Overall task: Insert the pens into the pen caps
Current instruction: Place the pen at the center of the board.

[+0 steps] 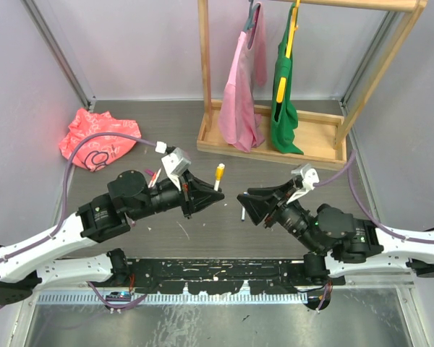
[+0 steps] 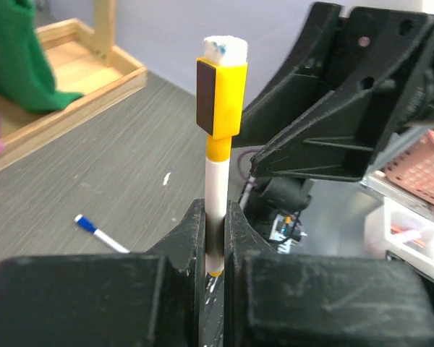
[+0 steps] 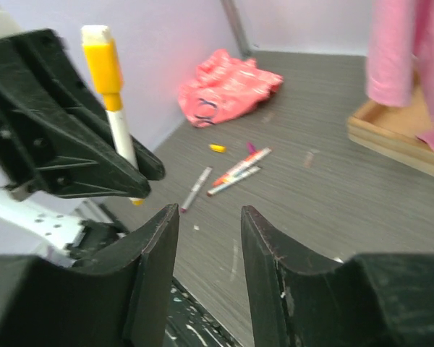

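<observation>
**Item:** yellow pen. White barrel, standing upright, pinched low on the barrel by the left claw, whose jaws are closed tight on it. It is held above the surface, between the two arms.

**Fitting:** yellow cap, with a white pad on top and a dark panel on one side. It sits on the upper end of the barrel and looks fully seated, though how deep it goes cannot be told.

**Right claw**: jaws partly apart with nothing between them. It faces the pen, near it but not touching.

**Loose stock on the surface:**
- blue-tipped pen, lying flat below the held pen
- pair of pens, lying side by side
- single pen, just beside the pair
- small yellow piece, possibly a cap
- small purple piece, too small to identify

**Surroundings:** pink bag at the far left; wooden rack at the back.

**Step in hand (judged):** the yellow pairing looks complete, with the capped pen not yet set down.

**Next move (judged):**
- lower the yellow pen to a bare patch of the surface and release it
- send one claw to a loose pen and the other to its matching cap
- grip the pen near mid-barrel, so that the tip stands free for the cap
</observation>
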